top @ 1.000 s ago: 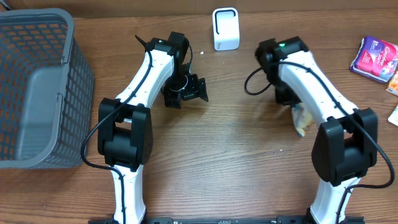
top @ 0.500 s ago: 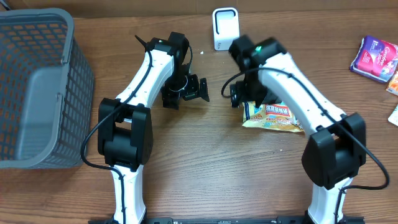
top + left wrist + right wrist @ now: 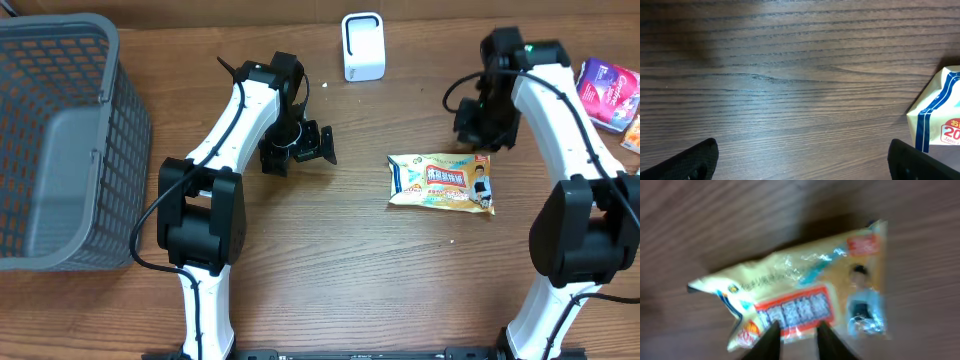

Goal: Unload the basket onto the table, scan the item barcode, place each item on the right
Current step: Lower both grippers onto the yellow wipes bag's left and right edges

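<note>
Snack packet (image 3: 441, 183) lies flat on the wooden table (image 3: 350, 280), below and right of the white scanner (image 3: 363, 46). Right gripper (image 3: 796, 339) hangs above it, fingers nearly closed, holding nothing. Left gripper (image 3: 300, 143) sits left of the packet, spread wide, empty

I see both my arms built alike: white link shells between chunky black joint housings, a black cable looping along each. A small green light glows on the right arm (image 3: 527, 45), and the left gripper (image 3: 300, 143) is all black with textured dark fingertips (image 3: 690, 161)
</note>
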Controlling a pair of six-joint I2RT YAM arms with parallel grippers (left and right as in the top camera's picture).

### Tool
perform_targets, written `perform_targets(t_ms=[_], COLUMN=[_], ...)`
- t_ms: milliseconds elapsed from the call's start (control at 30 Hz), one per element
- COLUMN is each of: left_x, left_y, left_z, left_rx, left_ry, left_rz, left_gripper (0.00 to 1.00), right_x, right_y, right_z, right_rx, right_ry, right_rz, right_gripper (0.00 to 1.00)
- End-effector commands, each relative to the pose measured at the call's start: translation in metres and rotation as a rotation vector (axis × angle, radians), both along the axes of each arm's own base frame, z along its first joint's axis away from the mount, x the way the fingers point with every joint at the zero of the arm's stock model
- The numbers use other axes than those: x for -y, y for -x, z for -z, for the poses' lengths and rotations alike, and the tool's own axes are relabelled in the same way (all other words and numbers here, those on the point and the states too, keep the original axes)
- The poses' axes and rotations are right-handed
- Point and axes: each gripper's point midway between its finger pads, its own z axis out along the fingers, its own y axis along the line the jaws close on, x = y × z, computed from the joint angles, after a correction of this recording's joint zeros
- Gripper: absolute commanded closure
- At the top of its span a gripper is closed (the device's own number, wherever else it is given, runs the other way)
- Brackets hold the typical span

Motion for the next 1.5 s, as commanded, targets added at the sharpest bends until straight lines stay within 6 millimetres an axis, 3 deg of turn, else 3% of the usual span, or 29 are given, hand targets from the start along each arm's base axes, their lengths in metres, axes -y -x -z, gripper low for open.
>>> perform_targets(t_ms=[0, 167, 300, 433, 500, 667, 800, 900, 933, 1000, 1133, 1200, 1233, 1333, 1467], left_x=[-0.002, -0.002, -0.001, 0.002, 0.016, 0.045, 0.056, 0.064, 0.072, 0.084, 0.115, 0.130, 0.134, 0.142, 0.144], left_y=[-0.007, -0.007, -0.007, -0.006, -0.003, 0.001, 0.005, 0.010, 0.013, 0.017, 0.026, 0.028, 0.029, 0.033, 0.044], left_z=[-0.004, -0.004, -0.004, -0.005, -0.010, -0.026, -0.031, -0.028, -0.025, -0.023, -0.020, -0.017, -0.012, -0.001, 0.018], left_rx=[0.027, 0.027, 0.027, 0.024, 0.028, 0.054, 0.059, 0.031, 0.025, 0.033, 0.052, 0.061, 0.065, 0.069, 0.042], left_ry=[0.001, 0.001, 0.002, 0.014, 0.109, 0.313, 0.369, 0.357, 0.357, 0.362, 0.371, 0.364, 0.332, 0.274, 0.245], left_rz=[0.012, 0.012, 0.013, 0.015, 0.078, 0.182, 0.218, 0.190, 0.188, 0.215, 0.252, 0.246, 0.228, 0.202, 0.190], left_gripper=[0.00, 0.00, 0.00, 0.00, 0.03, 0.09, 0.19, 0.25, 0.44, 0.63, 0.87, 0.91, 0.92, 0.96, 0.96], right_x=[-0.037, -0.063, -0.091, -0.125, -0.140, -0.151, -0.133, -0.105, -0.090, -0.074, -0.050, -0.042, -0.039, -0.040, -0.052], right_y=[0.018, 0.046, 0.057, 0.051, 0.038, 0.007, -0.014, -0.020, -0.017, -0.017, -0.022, -0.021, -0.019, -0.008, 0.014], right_z=[0.026, 0.071, 0.084, 0.074, 0.059, 0.019, -0.004, -0.008, -0.007, -0.005, -0.005, -0.005, -0.004, -0.002, 0.016], right_rx=[-0.045, -0.099, -0.102, -0.058, -0.009, 0.088, 0.139, 0.134, 0.114, 0.103, 0.101, 0.091, 0.083, 0.037, -0.038], right_ry=[-0.148, -0.155, -0.221, -0.314, -0.333, -0.353, -0.326, -0.312, -0.301, -0.283, -0.278, -0.276, -0.275, -0.272, -0.267], right_rz=[-0.033, -0.046, -0.065, -0.124, -0.154, -0.181, -0.146, -0.119, -0.107, -0.084, -0.025, -0.003, 0.004, 0.007, -0.019], right_gripper=[0.82, 0.82, 0.82, 0.80, 0.76, 0.62, 0.57, 0.55, 0.55, 0.55, 0.64, 0.63, 0.52, 0.51, 0.69])
